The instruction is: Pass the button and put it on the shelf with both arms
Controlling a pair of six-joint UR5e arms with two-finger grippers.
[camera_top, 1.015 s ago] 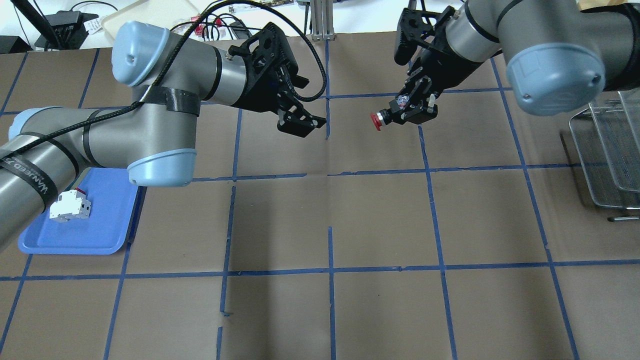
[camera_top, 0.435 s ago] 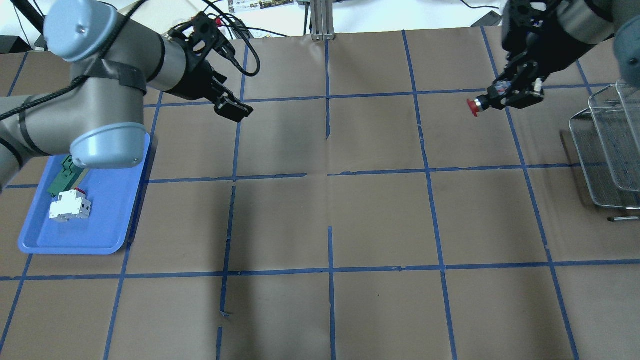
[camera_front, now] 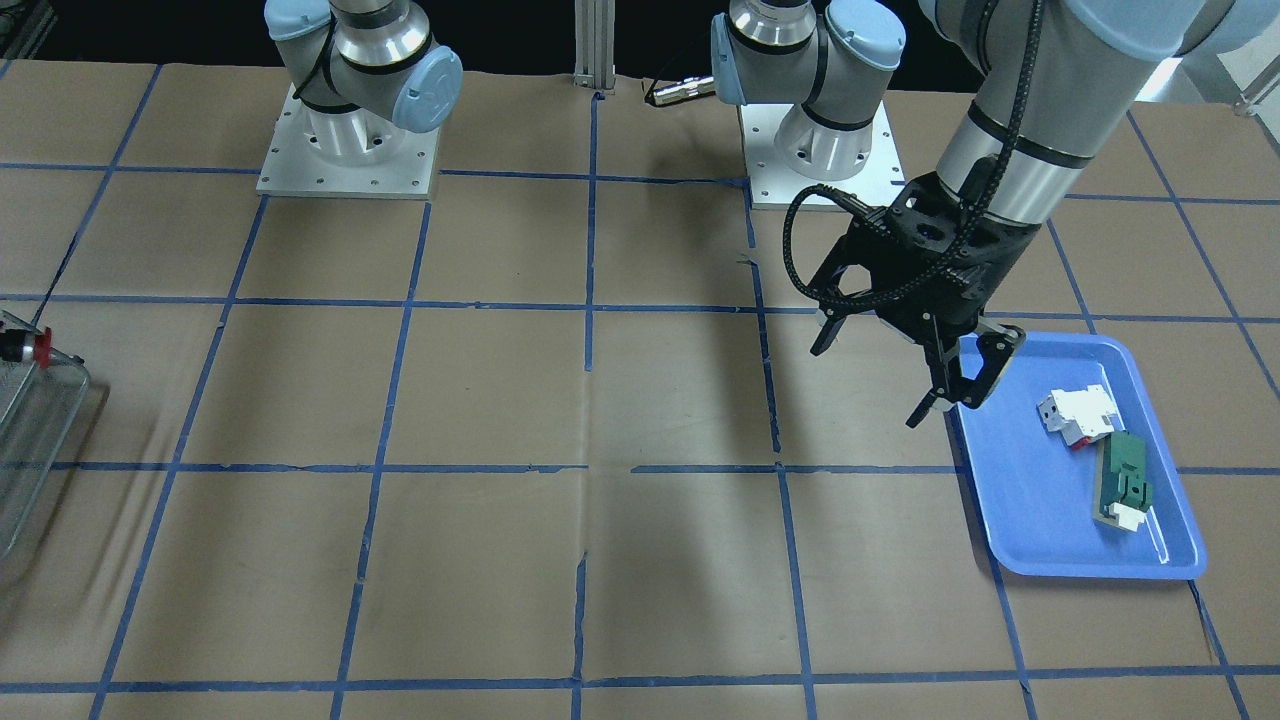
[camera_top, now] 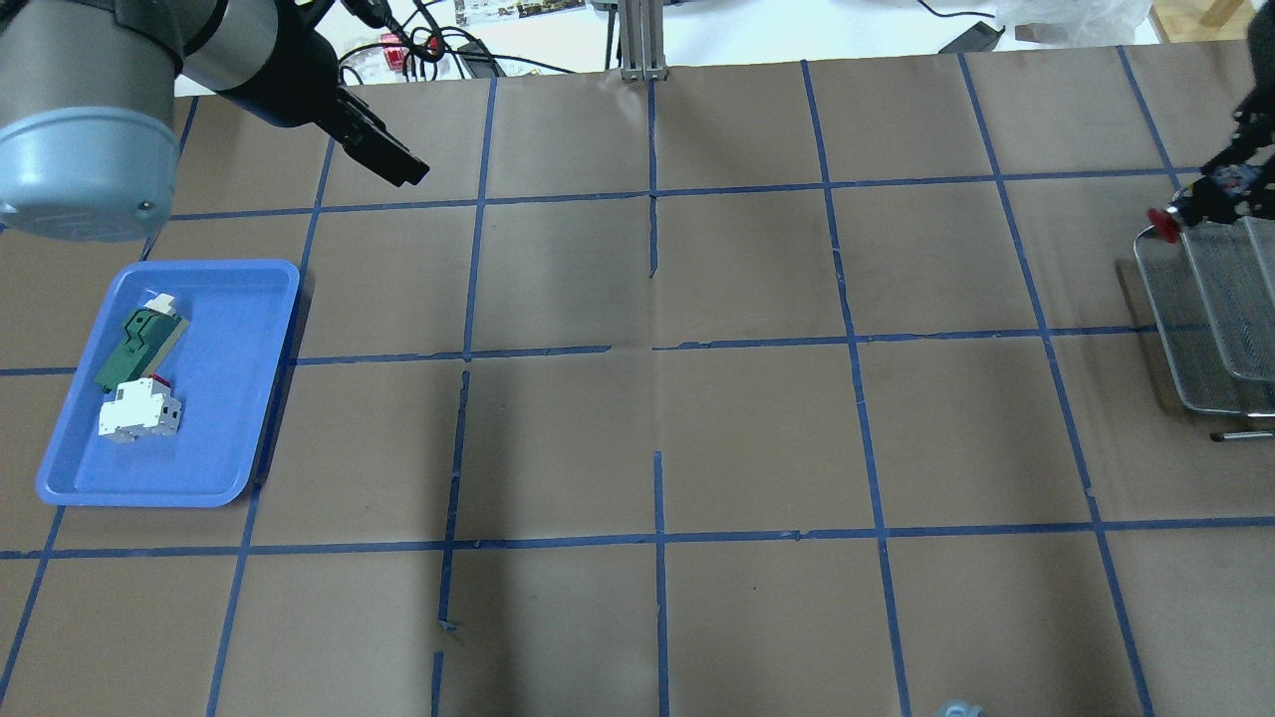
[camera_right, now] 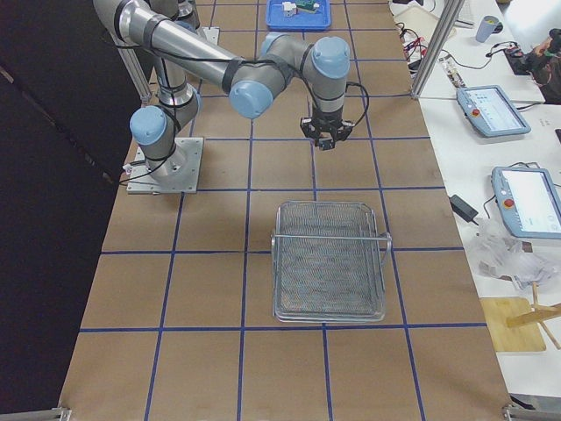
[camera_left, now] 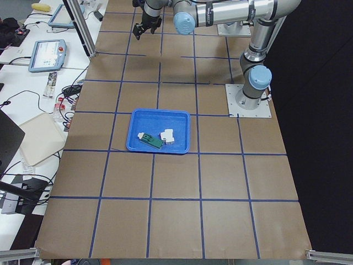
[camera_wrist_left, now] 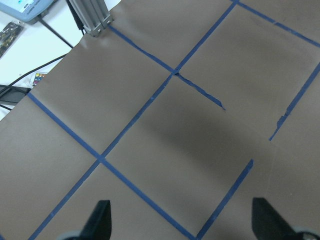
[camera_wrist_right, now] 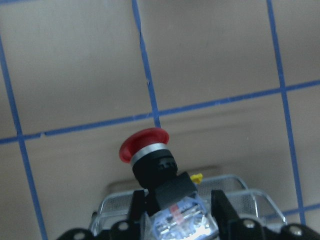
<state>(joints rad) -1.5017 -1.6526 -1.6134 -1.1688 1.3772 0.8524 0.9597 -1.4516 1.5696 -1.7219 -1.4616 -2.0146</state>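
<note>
My right gripper [camera_wrist_right: 177, 214] clamps the button [camera_wrist_right: 148, 156] by its base, cap at twelve o'clock clearing the shelf [camera_wrist_right: 235, 181]; left gripper [camera_wrist_left: 180, 225] gapes empty.

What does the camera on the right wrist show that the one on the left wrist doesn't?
Only the right wrist view shows the button, gripped by the right gripper, with the wire shelf behind it. Only the left wrist view shows the left gripper, open and empty, and a metal post at the table's edge. Both show the blue-taped brown table cover.
</note>
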